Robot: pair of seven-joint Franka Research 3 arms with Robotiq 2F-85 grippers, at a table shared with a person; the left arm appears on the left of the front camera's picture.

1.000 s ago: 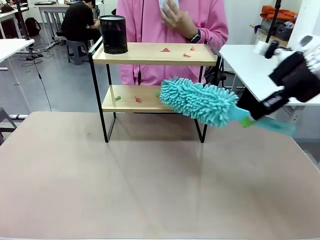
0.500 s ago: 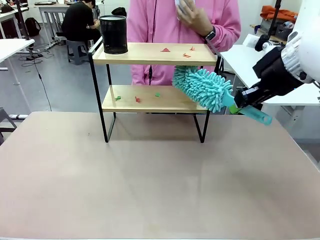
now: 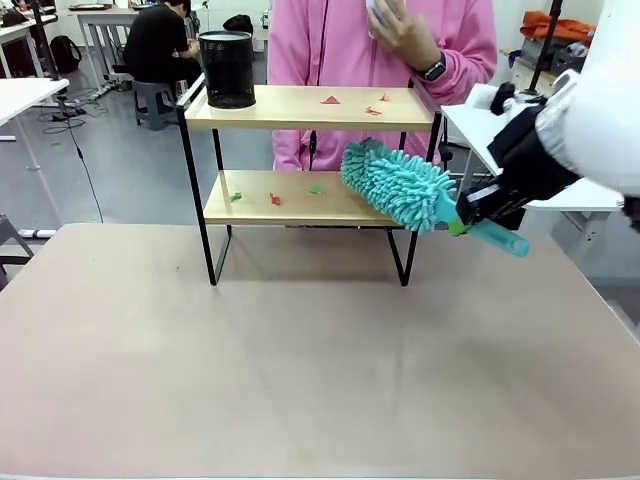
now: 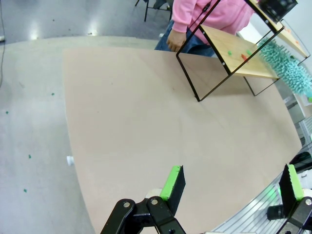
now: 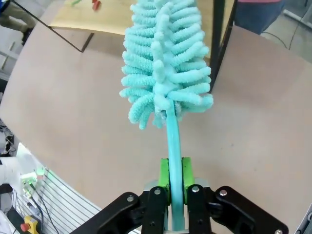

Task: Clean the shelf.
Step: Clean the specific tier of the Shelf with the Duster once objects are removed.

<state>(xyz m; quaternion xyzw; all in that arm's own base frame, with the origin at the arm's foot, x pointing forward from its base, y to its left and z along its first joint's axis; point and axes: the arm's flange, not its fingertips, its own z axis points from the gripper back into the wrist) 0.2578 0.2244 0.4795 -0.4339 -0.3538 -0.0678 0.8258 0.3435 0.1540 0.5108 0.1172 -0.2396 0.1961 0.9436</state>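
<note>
While your right arm has shifted sideways over the last second, the teal microfibre duster (image 3: 398,187) has gone from lying low and nearly flat across the front of the lower board to a steeper tilt at the right end of the shelf (image 3: 300,108). Its fluffy head now sits between the two boards, just inside the right front leg. Whether the fibres touch the lower board cannot be told from these views.

Your right gripper (image 5: 175,173) is clamped tight on the duster's thin handle, green pads pressed against both sides, with the head pointing straight out from the fingers. Your left gripper (image 4: 231,185) hangs over the near side of the table (image 3: 300,350) with its jaws wide apart and nothing between them.

The shelf stands at the far edge of the table, in front of the person (image 3: 380,60) in pink. The paper scraps (image 3: 274,198) on the lower board and those on the top board lie where they were a second ago, and the black mesh cup (image 3: 227,68) is unmoved at the top board's left end.

So read the swing as repositioning, not sweeping: nothing has been cleared yet. From here a stroke leftward along the lower board looks like your likely move.
</note>
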